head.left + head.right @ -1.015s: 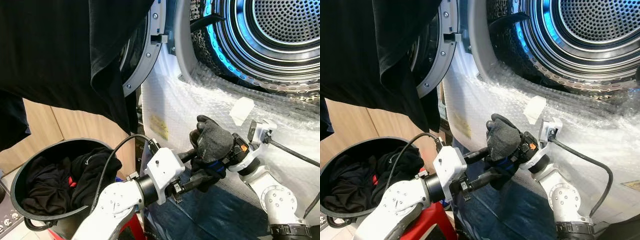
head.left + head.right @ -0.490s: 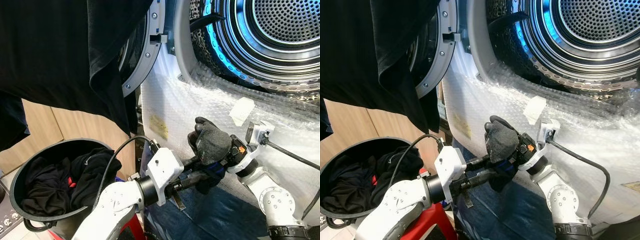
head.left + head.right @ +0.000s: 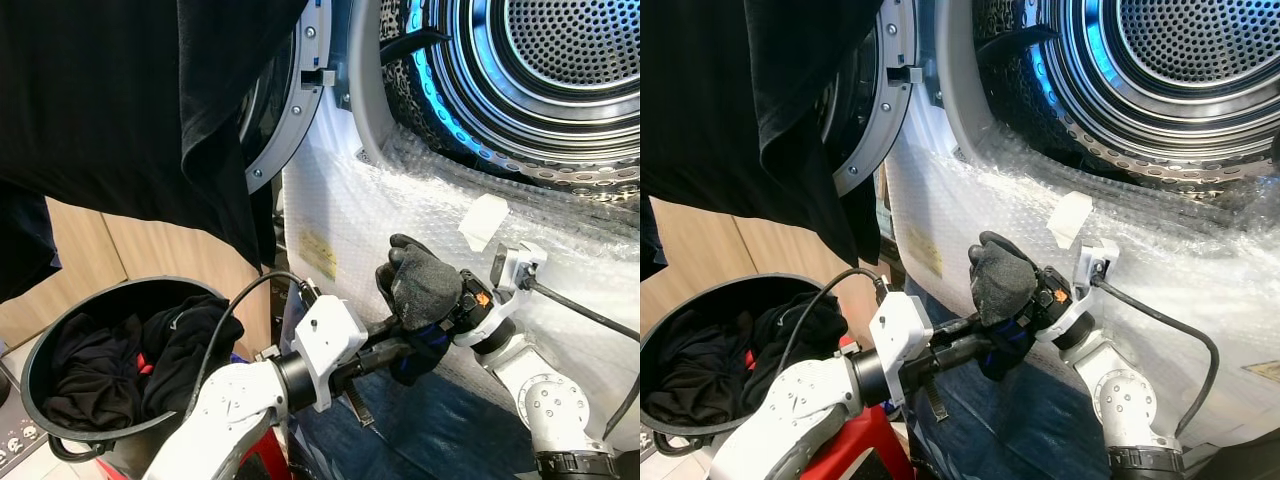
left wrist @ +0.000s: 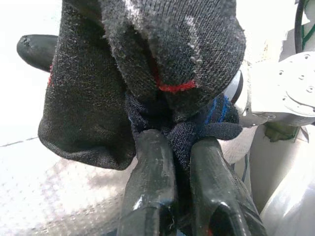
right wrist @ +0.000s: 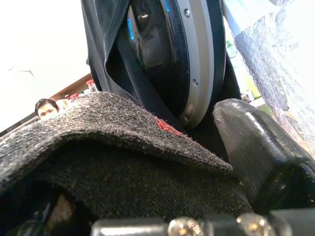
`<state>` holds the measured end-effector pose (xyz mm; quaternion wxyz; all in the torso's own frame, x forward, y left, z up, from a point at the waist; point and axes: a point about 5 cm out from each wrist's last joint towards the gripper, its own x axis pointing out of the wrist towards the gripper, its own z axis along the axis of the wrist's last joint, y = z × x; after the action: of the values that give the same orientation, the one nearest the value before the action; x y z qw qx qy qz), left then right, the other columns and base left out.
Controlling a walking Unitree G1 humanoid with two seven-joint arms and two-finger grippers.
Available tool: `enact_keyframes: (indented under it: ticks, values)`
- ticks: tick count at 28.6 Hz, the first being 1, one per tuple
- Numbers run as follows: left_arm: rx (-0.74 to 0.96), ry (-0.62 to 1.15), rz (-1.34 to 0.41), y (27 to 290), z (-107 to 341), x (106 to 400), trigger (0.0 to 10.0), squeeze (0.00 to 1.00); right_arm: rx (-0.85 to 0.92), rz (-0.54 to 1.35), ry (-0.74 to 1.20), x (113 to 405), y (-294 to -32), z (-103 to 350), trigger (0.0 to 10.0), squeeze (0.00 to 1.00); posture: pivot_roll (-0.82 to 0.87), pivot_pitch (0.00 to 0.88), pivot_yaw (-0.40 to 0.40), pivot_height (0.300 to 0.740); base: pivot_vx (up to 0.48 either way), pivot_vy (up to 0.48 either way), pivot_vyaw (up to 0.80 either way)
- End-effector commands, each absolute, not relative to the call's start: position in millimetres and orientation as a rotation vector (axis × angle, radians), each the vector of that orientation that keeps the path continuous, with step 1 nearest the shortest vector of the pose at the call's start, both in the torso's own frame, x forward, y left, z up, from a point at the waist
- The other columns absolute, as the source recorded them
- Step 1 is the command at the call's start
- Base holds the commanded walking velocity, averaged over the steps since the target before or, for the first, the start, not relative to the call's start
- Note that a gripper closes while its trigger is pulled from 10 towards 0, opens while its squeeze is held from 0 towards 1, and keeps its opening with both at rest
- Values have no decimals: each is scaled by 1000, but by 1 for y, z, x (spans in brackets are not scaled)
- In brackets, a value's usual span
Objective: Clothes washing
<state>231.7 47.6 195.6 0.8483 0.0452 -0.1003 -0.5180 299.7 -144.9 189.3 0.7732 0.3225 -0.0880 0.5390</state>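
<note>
- Sock (image 3: 428, 285), dark grey knit with a thin red line, bunched between both grippers in front of the washer's bubble-wrapped front panel (image 3: 380, 200), below the open drum (image 3: 560, 60).
- Right gripper (image 3: 405, 290): sock draped over its fingers; one black fingertip (image 5: 256, 142) pokes out beside the cloth. I cannot tell how far those fingers are spread.
- Left gripper (image 4: 179, 162): fingers nearly together, pinching a dark blue fold (image 4: 197, 132) at the sock's lower edge.
- Handling, my judgement: light, limp, stretchy, nothing fragile. It will sag and snag on fingertips rather than slip. Best hold is a thick fold or the cuff, not a single layer.
- Hard to read: whether the blue fold is the same sock or a second one tucked inside.
- Black garment (image 3: 120, 100) hangs over the door (image 3: 285, 110), hiding most of it. Basket (image 3: 40, 345) of dark clothes sits low on my left, contents indistinct.
</note>
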Motion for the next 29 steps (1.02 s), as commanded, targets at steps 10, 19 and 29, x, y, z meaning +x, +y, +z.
enact_keyframes:
  ticks: [10,19,29]
  values:
    - [51,-210,-1039,70,213,219,0,0,673,1101,-135,297,-151,174,10000,0,67,0,-71,740,0,0,0]
    - [-65,-268,-928,88,231,224,0,0,629,1041,26,275,-163,134,10000,0,84,0,-78,740,0,0,0]
    - [-127,-298,-937,89,242,228,0,0,411,1133,273,241,-163,88,10000,0,61,0,-68,740,0,0,0]
